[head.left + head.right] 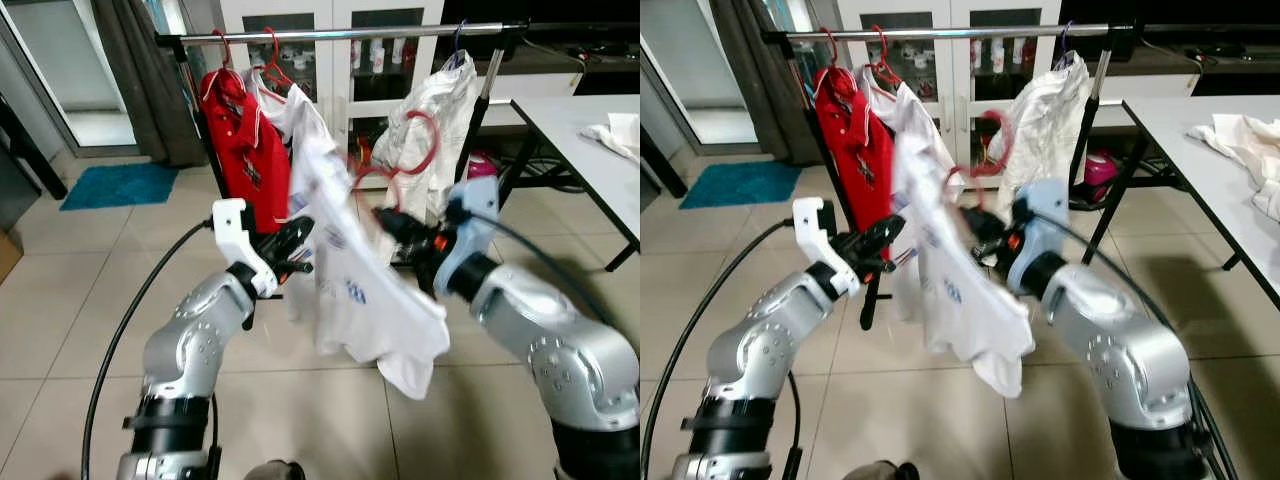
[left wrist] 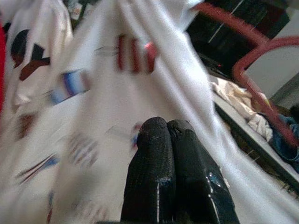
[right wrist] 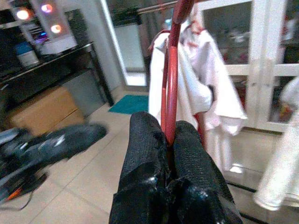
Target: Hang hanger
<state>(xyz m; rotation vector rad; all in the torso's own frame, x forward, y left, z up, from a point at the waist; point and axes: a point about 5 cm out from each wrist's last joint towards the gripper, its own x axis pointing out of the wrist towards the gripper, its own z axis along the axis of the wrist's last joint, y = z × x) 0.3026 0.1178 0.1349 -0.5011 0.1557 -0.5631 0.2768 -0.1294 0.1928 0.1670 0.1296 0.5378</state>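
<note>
While the red plastic hanger [image 1: 405, 165] is rising out of the right end effector [image 3: 169, 154], its two black fingers are pinching the hanger's thin red bar between them. The hook is standing just above and ahead of that end effector, below the silver horizontal clothes rail [image 1: 340, 33] and not touching it. A white printed T-shirt [image 1: 365, 290] is draping from the hanger, hanging down between the two arms. The left end effector [image 2: 170, 140] is pressing its fingertips together against the shirt's cloth on the robot's left side; whether any fabric is caught between them is unclear.

On the rail, a red shirt [image 1: 240, 140] and a white shirt beside it [image 1: 295, 110] are hanging toward the left end, and a crumpled white garment [image 1: 435, 130] is hanging toward the right end. Between these, a bare stretch of rail is lying open above the hook. A white bench [image 1: 580, 125] carrying a loose white cloth [image 1: 620, 135] is standing at the right, near the rack's dark slanted leg [image 1: 485, 95]. A blue floor mat [image 1: 120, 185] is lying well to the left on the pale tiled floor [image 1: 80, 290].
</note>
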